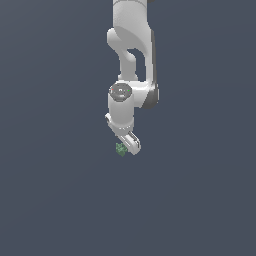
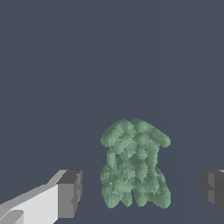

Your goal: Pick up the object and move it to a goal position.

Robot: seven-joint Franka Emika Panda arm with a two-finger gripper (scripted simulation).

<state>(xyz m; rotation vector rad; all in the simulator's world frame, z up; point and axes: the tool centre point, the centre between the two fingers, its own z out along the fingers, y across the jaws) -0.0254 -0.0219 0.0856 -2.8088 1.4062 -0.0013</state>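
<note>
The object (image 2: pixel 133 164) is a small green lump with bumpy edges, lying on the plain dark grey floor. In the wrist view it sits between my two grey fingertips (image 2: pixel 70 192), with a gap on each side, so neither pad touches it. My gripper (image 2: pixel 142 190) is open around it. In the exterior view the object (image 1: pixel 120 149) shows as a tiny green speck just at the tip of the white gripper (image 1: pixel 128 146), on the exterior view's left of the lower finger. The white arm hangs down from above.
Only the uniform dark grey ground (image 1: pixel 60 200) surrounds the arm and object. No other objects, containers or edges show in either view.
</note>
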